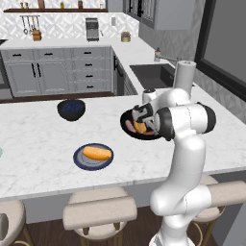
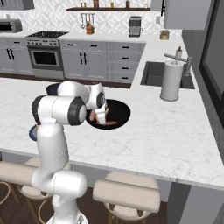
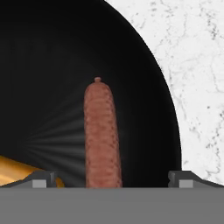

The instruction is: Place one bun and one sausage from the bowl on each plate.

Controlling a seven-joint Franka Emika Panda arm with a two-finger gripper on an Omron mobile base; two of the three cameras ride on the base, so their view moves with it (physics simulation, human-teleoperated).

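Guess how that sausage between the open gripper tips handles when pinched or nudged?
The sausage is a smooth round cylinder, so it will probably roll sideways if nudged off-centre. It lies on the curved floor of the bowl, so it may slide inward. It looks long and slender, likely fairly stiff; the open gripper straddles it, which should suit a pinch.

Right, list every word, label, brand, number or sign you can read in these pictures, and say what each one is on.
None: no readable text anywhere.
The coffee machine and the oven carry no legible marking.
The black bowl, the sausage, the bun and the dark plate are plain.
The jars on the shelf are too small to tell.
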